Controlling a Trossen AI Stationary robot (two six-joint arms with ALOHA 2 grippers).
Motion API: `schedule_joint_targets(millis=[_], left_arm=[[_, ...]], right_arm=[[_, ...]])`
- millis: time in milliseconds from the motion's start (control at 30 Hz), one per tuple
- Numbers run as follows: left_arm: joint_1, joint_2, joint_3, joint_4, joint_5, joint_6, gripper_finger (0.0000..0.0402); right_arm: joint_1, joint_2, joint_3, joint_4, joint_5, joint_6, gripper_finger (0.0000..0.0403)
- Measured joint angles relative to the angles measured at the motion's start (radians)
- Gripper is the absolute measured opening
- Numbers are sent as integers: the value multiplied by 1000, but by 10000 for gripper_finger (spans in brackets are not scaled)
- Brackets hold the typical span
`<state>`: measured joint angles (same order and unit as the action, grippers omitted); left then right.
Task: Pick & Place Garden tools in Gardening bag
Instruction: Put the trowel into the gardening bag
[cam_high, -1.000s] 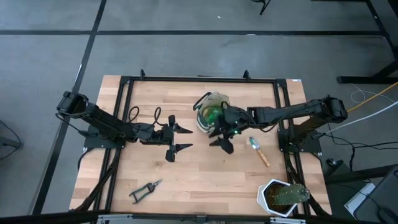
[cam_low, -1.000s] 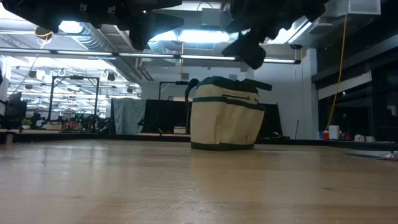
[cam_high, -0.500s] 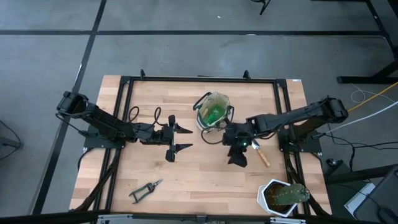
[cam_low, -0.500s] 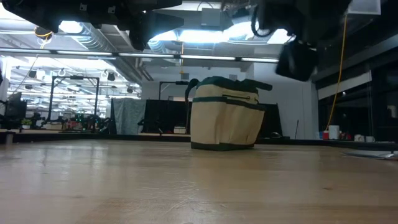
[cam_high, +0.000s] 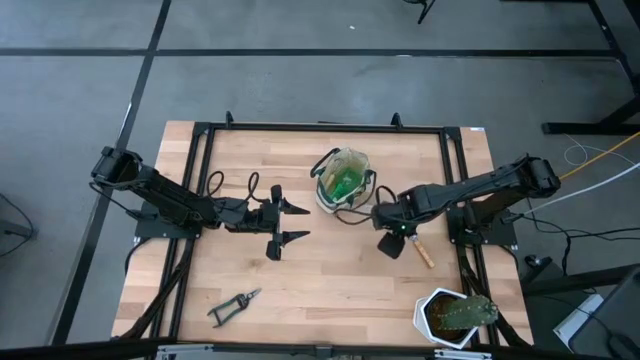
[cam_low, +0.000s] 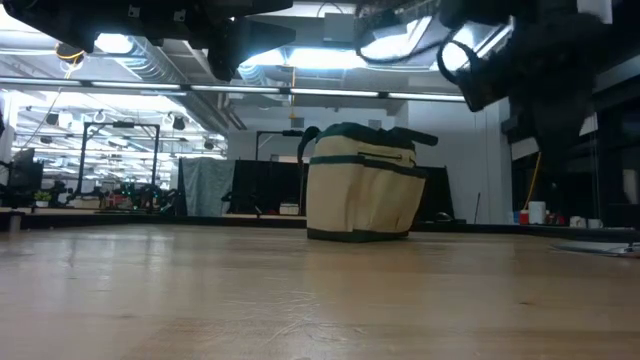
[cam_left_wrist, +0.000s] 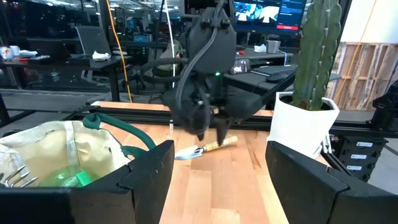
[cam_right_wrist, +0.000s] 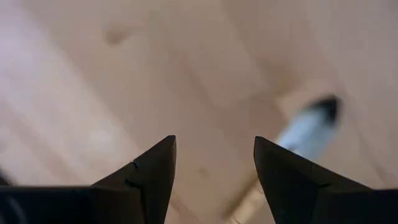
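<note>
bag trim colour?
Dark green trim on the tan-and-cream bag; clearest in the low view.

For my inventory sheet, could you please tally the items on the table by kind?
Garden tools: 3: green spray bottle, hand trowel, pruning shears
Gardening bags: 1: tan tote, holding the bottle
Potted plants: 1: cactus in white pot
Total: 5

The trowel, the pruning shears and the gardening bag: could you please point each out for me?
trowel (cam_high: 419, 246), high view, on the wooden handle.
pruning shears (cam_high: 233, 305), high view, near the pivot where the handles meet.
gardening bag (cam_low: 362, 195), low view, on the cream side panel.
</note>
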<state>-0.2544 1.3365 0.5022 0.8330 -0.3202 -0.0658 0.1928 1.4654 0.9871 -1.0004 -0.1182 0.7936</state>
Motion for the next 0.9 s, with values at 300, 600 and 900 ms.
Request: schedule_joint_targets(millis=[300, 600, 900], left_arm=[[0, 0, 0, 0, 0, 0, 251], [0, 0, 0, 0, 0, 0, 251], [0, 0, 0, 0, 0, 0, 251]], right_arm=[[54, 0, -2, -165, 175, 219, 218], [126, 0, -144, -128, 154, 240, 218], [131, 0, -332, 114, 17, 239, 218]])
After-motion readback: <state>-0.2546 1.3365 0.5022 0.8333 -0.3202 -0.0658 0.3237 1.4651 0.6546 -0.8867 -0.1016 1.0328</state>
